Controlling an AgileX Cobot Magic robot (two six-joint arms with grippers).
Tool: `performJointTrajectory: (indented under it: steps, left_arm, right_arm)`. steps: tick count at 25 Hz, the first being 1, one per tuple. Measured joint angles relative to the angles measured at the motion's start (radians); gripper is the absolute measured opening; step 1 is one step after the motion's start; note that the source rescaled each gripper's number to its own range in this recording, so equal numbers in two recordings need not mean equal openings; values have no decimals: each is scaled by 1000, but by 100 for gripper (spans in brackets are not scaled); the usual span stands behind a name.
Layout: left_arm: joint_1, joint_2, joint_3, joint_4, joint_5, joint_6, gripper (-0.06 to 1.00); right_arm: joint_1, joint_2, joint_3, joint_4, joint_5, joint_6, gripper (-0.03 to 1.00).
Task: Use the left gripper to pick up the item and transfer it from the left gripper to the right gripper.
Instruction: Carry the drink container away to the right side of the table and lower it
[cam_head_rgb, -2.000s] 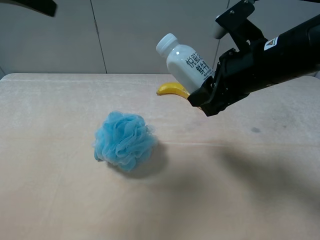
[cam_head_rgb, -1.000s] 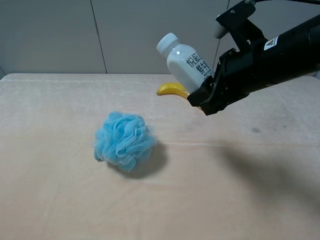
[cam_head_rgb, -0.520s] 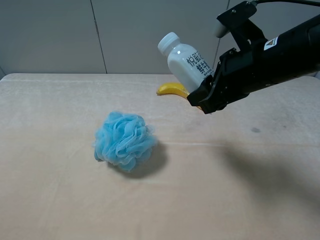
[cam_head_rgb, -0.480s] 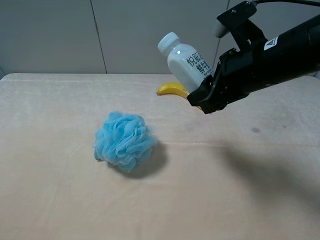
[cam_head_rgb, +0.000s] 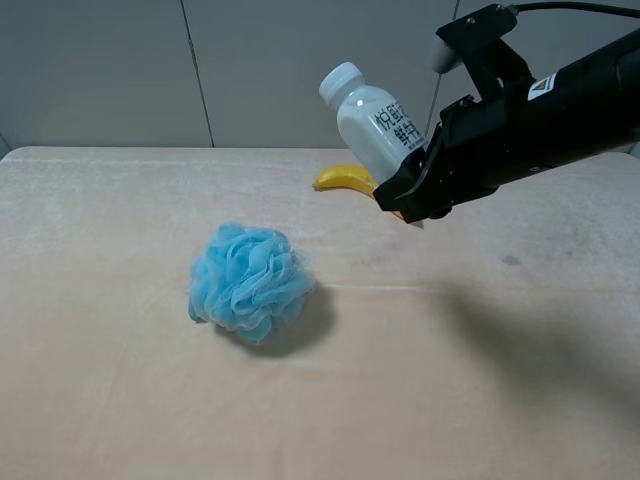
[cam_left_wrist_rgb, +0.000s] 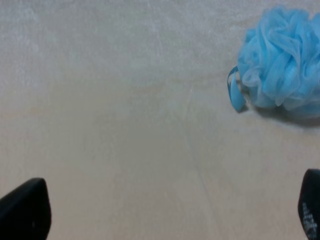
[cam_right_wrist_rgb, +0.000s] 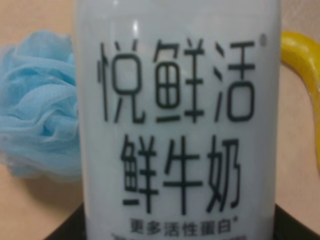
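Apparently past the handover, going by the grip; what remains is a steady, clear hold.

Stay high over the wide beige worktop (cam_head_rgb: 120, 400), with no dip toward the surface.

Hold firm with the right hand (cam_head_rgb: 410, 188), clamped on the lower body of the bottle (cam_head_rgb: 375, 125), but squeeze no harder: thin plastic, likely to flex, and a smooth label, likely to slip. Mind the tilt, cap leaning up and away from the arm and much of the weight probably out beyond the jaws. No quick wrist turns.

Stay well above the blue mesh puff (cam_head_rgb: 248, 281), lying on the worktop well apart from the bottle, lower and toward the left arm's side.

As for the bottle itself: up in the air, touching nothing on the worktop, base end gripped between the right jaws, cap and shoulder free. Filling the right wrist view, black characters facing the camera.

Steer clear of the yellow banana (cam_head_rgb: 345, 180), resting on the worktop behind and below the bottle, apart from it.

Left hand (cam_left_wrist_rgb: 167, 214): spread wide, only two dark tips showing in its wrist view, nothing between them, bare worktop beneath, the puff off to one side. Not visible in the high view. Best left spread and out of the path.
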Motion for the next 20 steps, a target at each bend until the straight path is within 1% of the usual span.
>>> performJointTrajectory:
  steps: [3,5,7,9,11,15,17,20]
  left_arm:
    - [3,0,0,0,0,1,99]
    - [30,0,0,0,0,2,99]
    - [88,0,0,0,0,3,99]
    - [164,0,0,0,0,4,99]
    - [256,0,0,0,0,4,99]
    - [410,0,0,0,0,4,99]
    - [446,0,0,0,0,4,99]
    - [460,0,0,0,-1,4,99]
  right_arm:
    - [0,0,0,-1,1,42,1]
    - [0,0,0,-8,4,75,1]
    - [0,0,0,-19,11,118,1]
    - [-4,0,0,-42,22,179,1]
    - [-17,0,0,-76,41,240,1]
    - [-86,0,0,-165,104,367,1]
    - [-138,0,0,-200,121,409,1]
    - [-231,15,1,-218,143,422,1]
